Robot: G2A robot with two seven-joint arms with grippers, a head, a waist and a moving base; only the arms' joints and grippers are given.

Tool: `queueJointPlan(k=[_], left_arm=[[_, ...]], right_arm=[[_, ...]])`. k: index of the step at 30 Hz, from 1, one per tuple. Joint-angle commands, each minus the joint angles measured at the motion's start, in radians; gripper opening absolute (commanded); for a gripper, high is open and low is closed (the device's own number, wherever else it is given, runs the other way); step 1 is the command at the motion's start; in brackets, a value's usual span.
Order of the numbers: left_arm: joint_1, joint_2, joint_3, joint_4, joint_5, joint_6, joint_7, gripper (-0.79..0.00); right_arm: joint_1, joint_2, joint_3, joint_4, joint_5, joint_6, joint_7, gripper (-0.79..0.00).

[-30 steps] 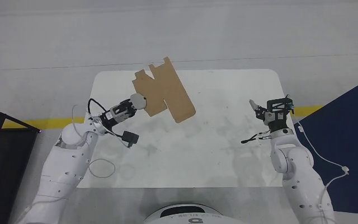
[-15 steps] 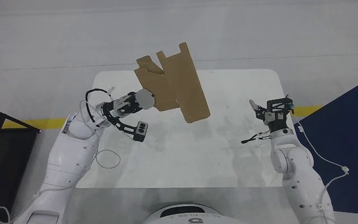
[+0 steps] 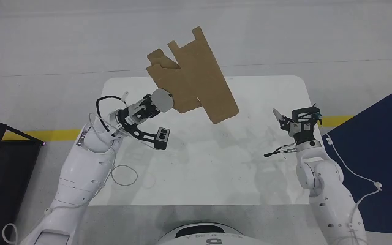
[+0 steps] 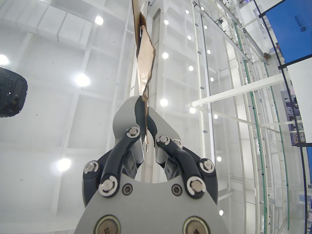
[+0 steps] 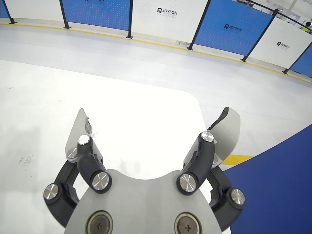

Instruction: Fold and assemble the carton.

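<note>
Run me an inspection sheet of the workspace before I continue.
Surface: white table, faint scuffs.
Job's things: flat carton, unassembled, held above the table's far edge.
Clutter: nothing seen.
Grippers: left gripper shut on the carton's edge; right gripper open, empty, at the table's right edge.
Cables: black cable looped at the left wrist; white cable along the right arm.
Surroundings: yellow floor line, blue floor patch, fence panels.

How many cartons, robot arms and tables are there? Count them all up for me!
carton: 1
arms: 2 (left arm, right arm)
table: 1
total: 4
</note>
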Motion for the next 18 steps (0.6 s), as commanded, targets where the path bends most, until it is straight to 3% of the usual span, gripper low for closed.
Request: queueJointPlan(k=[1, 6, 10, 13, 18], left_arm=[[0.010, -0.002, -0.003, 0.004, -0.040, -0.059, -0.038, -0.785], [0.034, -0.006, 0.012, 0.007, -0.394, -0.423, -0.058, -0.785], [0.036, -0.008, 0.018, 0.024, -0.732, -0.832, -0.019, -0.785], [0.027, -0.012, 0.008, 0.017, -0.975, -1.083, -0.025, -0.785], [0.024, -0.018, 0.013, -0.003, -1.248, -1.358, -0.035, -0.785]], right_arm=[[0.000, 0.000, 0.000, 0.000, 0.000, 0.000, 0.000, 0.000], [0.000, 0.000, 0.000, 0.000, 0.000, 0.000, 0.000, 0.000], [0.000, 0.000, 0.000, 0.000, 0.000, 0.000, 0.000, 0.000], [0.000, 0.000, 0.000, 0.000, 0.000, 0.000, 0.000, 0.000], [0.000, 0.000, 0.000, 0.000, 0.000, 0.000, 0.000, 0.000]])
